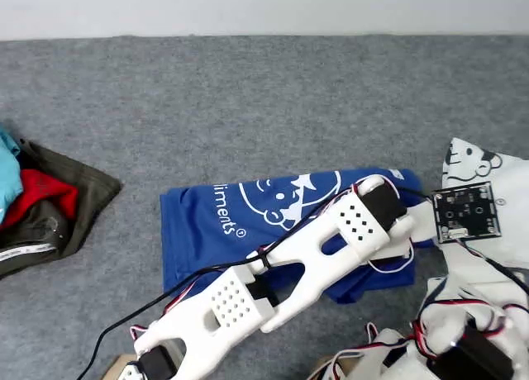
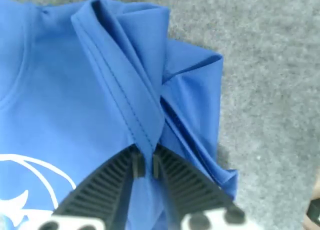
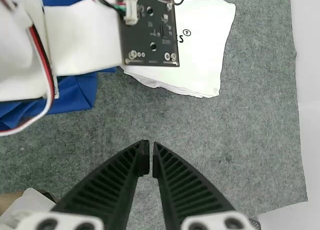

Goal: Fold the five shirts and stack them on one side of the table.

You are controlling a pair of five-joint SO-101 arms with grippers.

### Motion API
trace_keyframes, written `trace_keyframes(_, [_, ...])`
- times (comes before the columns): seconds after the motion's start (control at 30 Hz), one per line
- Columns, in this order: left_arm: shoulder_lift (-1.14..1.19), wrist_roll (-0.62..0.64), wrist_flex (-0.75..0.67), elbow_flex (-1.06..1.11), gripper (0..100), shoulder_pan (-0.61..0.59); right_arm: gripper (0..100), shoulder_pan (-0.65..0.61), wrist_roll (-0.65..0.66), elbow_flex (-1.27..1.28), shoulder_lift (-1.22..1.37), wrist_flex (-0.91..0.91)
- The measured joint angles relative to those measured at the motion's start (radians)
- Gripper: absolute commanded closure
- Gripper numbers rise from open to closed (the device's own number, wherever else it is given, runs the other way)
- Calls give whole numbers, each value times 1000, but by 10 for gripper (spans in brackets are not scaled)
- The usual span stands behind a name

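- Left pincer [image 2: 145,162], black with ribbed jaws, was clenched on a stitched hem of the blue cotton T-shirt with a white cartoon print [image 2: 75,100]. It gripped at a bunched corner where several layers of cloth overlapped.
- Right pincer [image 3: 150,157] hung above the bare grey felt table covering [image 3: 240,140], its jaws drawn almost together and holding nothing.
- Seen from the high view, the blue T-shirt lay near the table's middle, partly folded, with a white robot arm [image 1: 314,248] stretched across it to its right edge.
- A white shirt with a black cartoon print [image 1: 488,169] lay just beside the blue one on the right. A heap of crumpled shirts in teal, red and olive [image 1: 41,206] sat well apart at the left edge.
- The step in hand appeared to be folding the blue shirt, with the heap seemingly waiting its turn.
- The next move probably called for letting go of the pinched hem without dragging the layers beneath.
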Motion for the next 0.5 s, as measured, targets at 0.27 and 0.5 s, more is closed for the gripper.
trace_keyframes(0.27, [-2, 0, 0, 107, 984, 2, 972, 0, 0, 0, 0, 0])
trace_keyframes(0.5, [-2, 0, -2, 166, 985, 3, 972, 0, 0, 0, 0, 0])
